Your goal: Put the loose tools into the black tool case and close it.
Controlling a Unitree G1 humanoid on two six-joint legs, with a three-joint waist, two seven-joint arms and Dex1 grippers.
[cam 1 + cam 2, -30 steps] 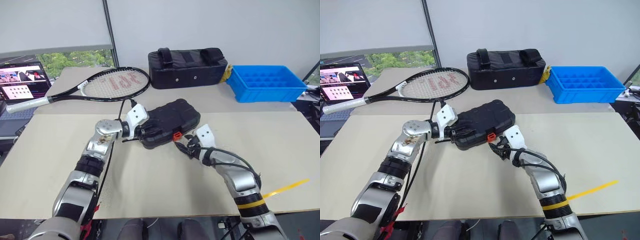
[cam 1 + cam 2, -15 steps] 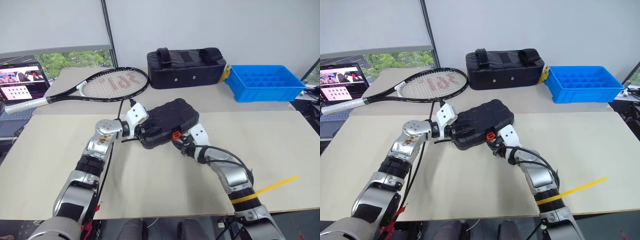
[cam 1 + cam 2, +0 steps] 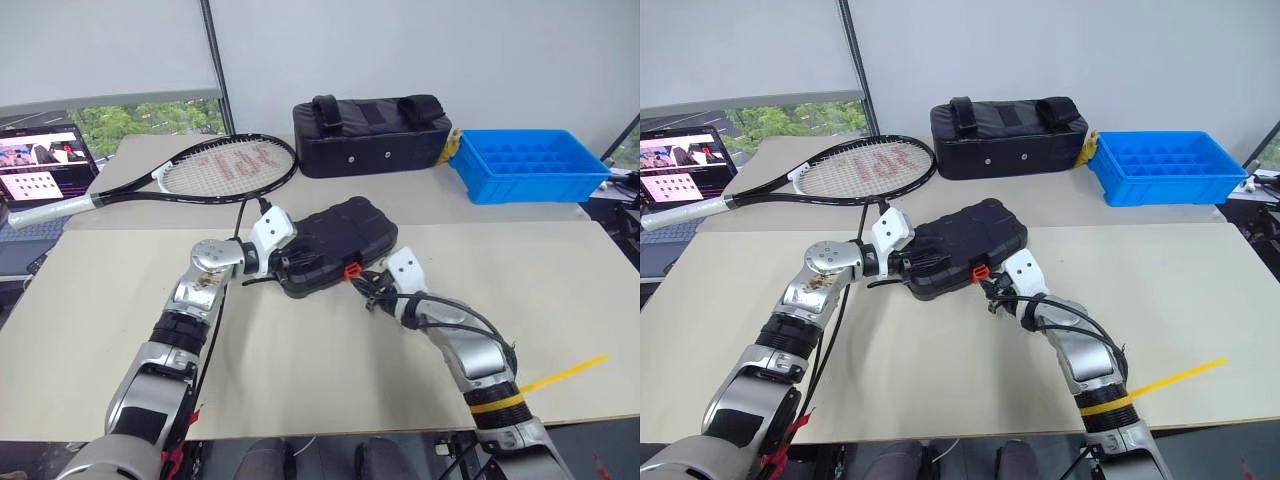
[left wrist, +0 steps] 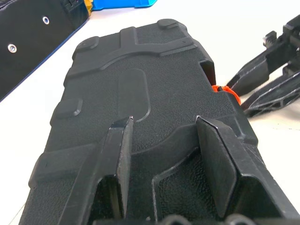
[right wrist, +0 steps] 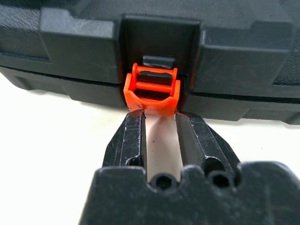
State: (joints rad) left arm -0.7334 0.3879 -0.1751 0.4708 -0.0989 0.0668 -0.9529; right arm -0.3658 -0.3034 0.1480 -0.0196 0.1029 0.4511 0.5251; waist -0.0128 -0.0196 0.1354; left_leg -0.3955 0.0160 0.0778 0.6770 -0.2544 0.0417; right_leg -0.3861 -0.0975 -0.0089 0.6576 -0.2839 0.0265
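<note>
The black tool case [image 3: 340, 235] lies with its lid down in the middle of the table. My left gripper [image 4: 164, 119] rests on the near left end of the lid, its fingers spread and open. At the front edge of the case is an orange latch [image 5: 152, 89]. My right gripper [image 5: 159, 115] points straight at the latch. Its two fingers are drawn close together, with the tips gripping the latch's lower lip. The head views show this gripper [image 3: 362, 285] just in front of the latch [image 3: 352, 269]. The loose tools are hidden.
A tennis racket [image 3: 230, 165] lies at the back left. Behind the case stands a black fabric bag [image 3: 372, 135], with a blue plastic bin [image 3: 530, 163] to its right. A laptop [image 3: 40, 160] sits at the far left, and yellow tape [image 3: 565, 373] marks the near right table edge.
My right gripper's fingers have closed in on the orange latch. The left gripper and the case have stayed where they were.
</note>
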